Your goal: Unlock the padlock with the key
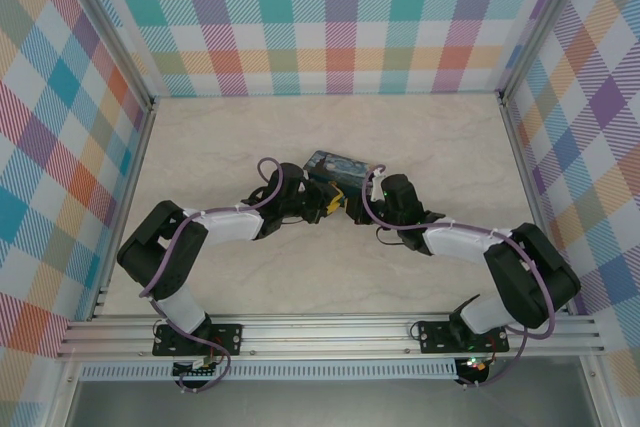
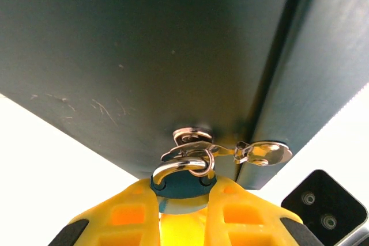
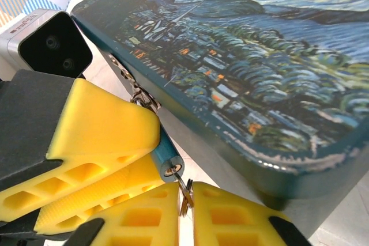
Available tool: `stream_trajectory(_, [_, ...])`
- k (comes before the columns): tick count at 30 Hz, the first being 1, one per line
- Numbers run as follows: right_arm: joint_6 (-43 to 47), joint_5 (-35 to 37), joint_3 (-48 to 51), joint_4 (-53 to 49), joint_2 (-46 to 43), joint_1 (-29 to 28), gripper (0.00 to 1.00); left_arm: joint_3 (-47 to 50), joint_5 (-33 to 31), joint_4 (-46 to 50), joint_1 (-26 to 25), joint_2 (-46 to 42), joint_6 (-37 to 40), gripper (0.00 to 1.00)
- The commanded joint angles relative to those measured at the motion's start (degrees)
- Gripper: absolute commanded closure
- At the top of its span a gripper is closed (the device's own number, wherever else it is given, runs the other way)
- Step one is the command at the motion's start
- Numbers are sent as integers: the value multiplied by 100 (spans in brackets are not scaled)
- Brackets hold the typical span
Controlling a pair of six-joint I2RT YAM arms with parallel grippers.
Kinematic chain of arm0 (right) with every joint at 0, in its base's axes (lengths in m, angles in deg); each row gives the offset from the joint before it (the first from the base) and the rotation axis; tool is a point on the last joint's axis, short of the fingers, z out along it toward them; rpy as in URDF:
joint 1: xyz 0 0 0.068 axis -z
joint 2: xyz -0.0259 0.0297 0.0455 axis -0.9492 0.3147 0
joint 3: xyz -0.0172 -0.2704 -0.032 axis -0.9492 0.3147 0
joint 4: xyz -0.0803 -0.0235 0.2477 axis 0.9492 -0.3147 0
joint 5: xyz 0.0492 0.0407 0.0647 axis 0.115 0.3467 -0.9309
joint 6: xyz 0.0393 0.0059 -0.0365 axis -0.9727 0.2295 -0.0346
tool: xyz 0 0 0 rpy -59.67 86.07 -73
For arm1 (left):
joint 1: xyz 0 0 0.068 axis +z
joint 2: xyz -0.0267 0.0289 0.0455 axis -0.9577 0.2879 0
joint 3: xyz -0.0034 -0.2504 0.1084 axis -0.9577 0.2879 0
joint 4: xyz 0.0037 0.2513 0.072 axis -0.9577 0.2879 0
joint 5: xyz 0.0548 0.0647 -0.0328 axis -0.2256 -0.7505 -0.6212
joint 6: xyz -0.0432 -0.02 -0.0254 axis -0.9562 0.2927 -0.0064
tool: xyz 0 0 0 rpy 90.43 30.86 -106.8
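Left end effector point(image 2: 183, 199) clamps padlock point(image 2: 180, 188); right end effector point(image 3: 185, 208) pinches key point(image 3: 185, 194) at padlock's base. Risk: thin key slips, twisting off-axis.

Box point(image 1: 338, 163) in the middle of the table point(image 1: 250, 137), padlock point(image 3: 168, 158) on its near side

Padlock hangs off the latch point(image 2: 193, 137) on the box's front wall. The left gripper point(image 2: 183, 200) clamps it from the left. The right gripper point(image 3: 185, 200) sits just right of it, key point(image 3: 184, 191) pinched between its fingers, tip at the padlock's end.
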Motion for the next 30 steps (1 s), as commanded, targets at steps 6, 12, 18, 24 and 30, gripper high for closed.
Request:
stream_trajectory(6, [-468, -351, -283, 623, 144, 0, 95, -56, 335, -304, -93, -67, -76, 96])
stream_trajectory(12, [-384, -489, -469, 463, 316, -7, 95, -97, 396, -304, -102, -17, -61, 96])
stream_trajectory(18, [-318, -590, -571, 451, 406, -5, 94, -111, 420, -292, -120, 28, -25, 96])
stream_trajectory(24, [82, -340, -206, -408, -204, 25, 83, -86, 383, -191, 160, 8, 101, 96])
stream_trajectory(30, [862, -103, 63, -1539, -824, 123, 65, -196, 401, 236, 431, -97, 360, 96])
